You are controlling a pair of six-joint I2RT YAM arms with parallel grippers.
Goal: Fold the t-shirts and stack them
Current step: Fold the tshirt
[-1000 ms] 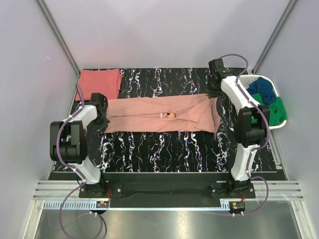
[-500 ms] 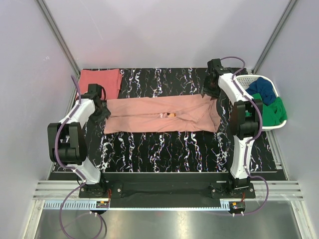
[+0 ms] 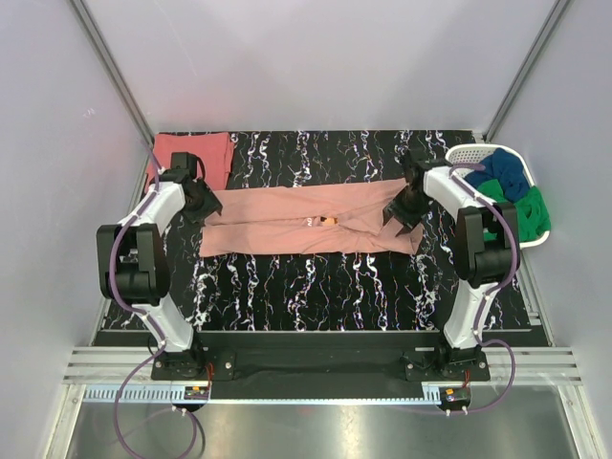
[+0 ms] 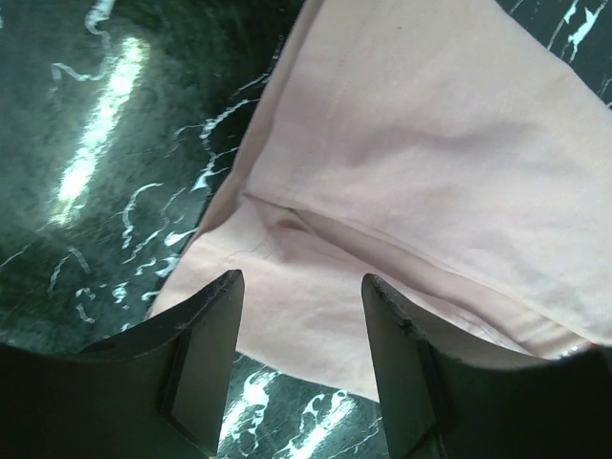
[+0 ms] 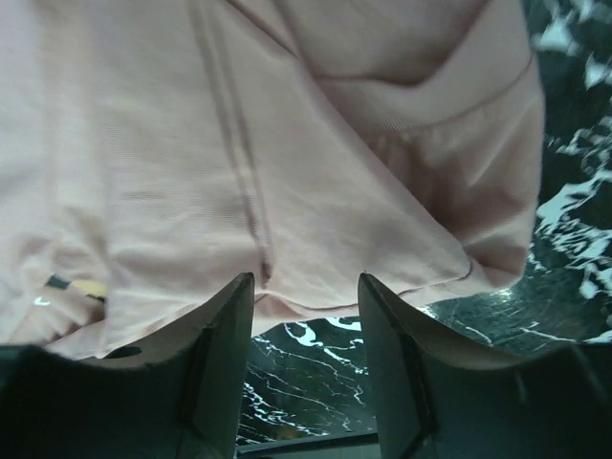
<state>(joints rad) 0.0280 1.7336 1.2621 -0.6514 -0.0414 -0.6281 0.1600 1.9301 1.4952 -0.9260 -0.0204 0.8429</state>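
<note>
The pale salmon-pink t-shirt (image 3: 306,220) lies flat across the middle of the table as a long folded strip, its small orange tag (image 3: 328,222) facing up. The coral-red t-shirt (image 3: 192,159) lies folded at the back left corner. My left gripper (image 3: 207,205) hovers over the strip's left end, open, with cloth (image 4: 402,153) and bare table between its fingers (image 4: 206,354). My right gripper (image 3: 398,214) hangs over the strip's right end, open too, holding nothing; the shirt's hem (image 5: 316,220) runs just beyond its fingers (image 5: 406,354).
A white basket (image 3: 469,153) with blue and green clothes stands at the back right, close to the right arm. The black marbled table (image 3: 316,287) is walled by pale panels on three sides. Both arm bases sit at the near edge.
Both grippers have gone from shut to open. The right gripper has come from the back edge down over the shirt's right end; the left shifted slightly back and inward.
</note>
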